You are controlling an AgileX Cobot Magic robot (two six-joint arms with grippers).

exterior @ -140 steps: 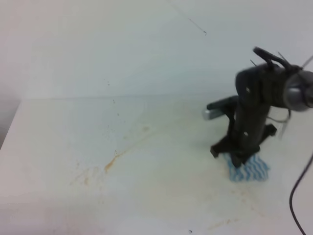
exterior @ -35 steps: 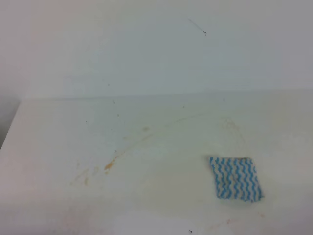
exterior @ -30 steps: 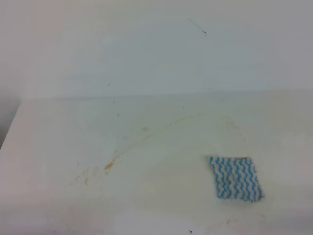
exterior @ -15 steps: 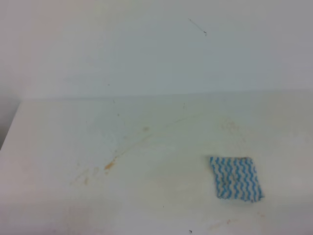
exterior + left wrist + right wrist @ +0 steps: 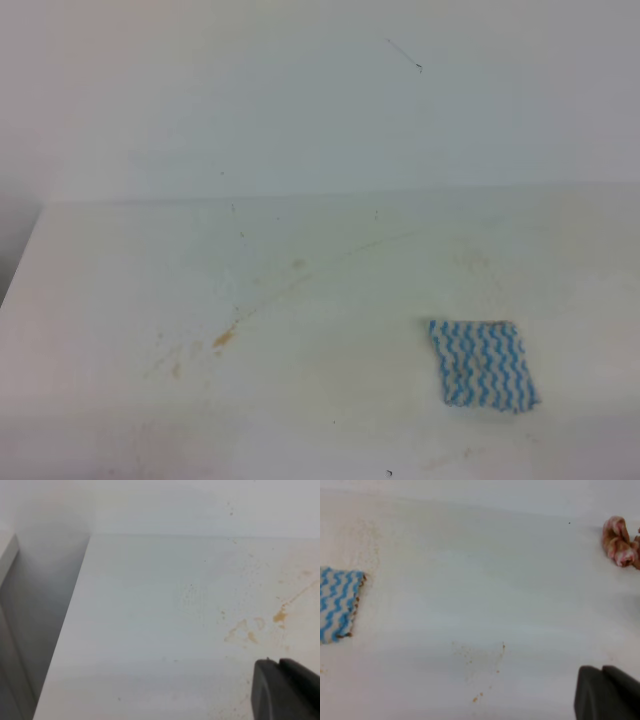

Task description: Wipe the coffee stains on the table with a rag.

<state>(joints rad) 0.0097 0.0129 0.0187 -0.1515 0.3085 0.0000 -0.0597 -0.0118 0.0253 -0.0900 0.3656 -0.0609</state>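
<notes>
The blue and white wavy-striped rag [image 5: 482,365] lies flat and free on the white table [image 5: 400,280], right of centre; it also shows at the left edge of the right wrist view [image 5: 337,604]. The coffee stains are thin: a small orange-brown blot [image 5: 223,338], tan smears [image 5: 178,362] and a faint streak [image 5: 300,266]. The left wrist view shows the blot [image 5: 280,616] and smears [image 5: 247,632] just beyond my left gripper [image 5: 279,662], whose jaws look shut. My right gripper [image 5: 602,669] looks shut and empty, far right of the rag. Neither gripper shows in the exterior view.
A crumpled pink and white cloth [image 5: 620,542] lies at the far right of the table. Small brown specks [image 5: 480,655] lie between the rag and my right gripper. The table's left edge [image 5: 75,610] drops off beside a grey wall.
The right arm, which stood on the rag 4.7 s ago, has left the exterior view and let the rag go. Over the last second nothing has moved.
</notes>
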